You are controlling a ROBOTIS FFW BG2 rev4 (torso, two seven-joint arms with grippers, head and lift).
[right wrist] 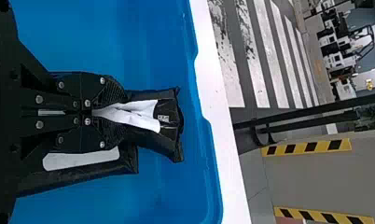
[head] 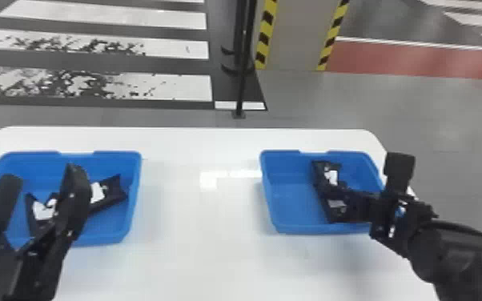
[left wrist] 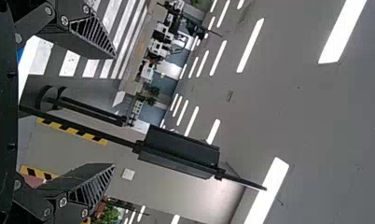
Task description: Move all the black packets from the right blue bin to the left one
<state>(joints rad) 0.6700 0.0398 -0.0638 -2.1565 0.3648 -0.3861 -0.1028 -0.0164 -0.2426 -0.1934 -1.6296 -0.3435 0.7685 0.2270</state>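
Note:
In the head view my right gripper reaches into the right blue bin. My right gripper is shut on a black packet with a white label, pinched between its fingers inside the bin. A second black packet lies beside the fingers, partly hidden by the gripper. Over the left blue bin stands my left gripper, its fingers wide apart and nothing between them. Black packets with white labels lie in that bin, partly covered by the fingers. The left wrist view shows the left gripper open.
Both bins stand on a white table, with a wide stretch of tabletop between them. Beyond the table's far edge are a black pole and a pillar with yellow-black striped edges.

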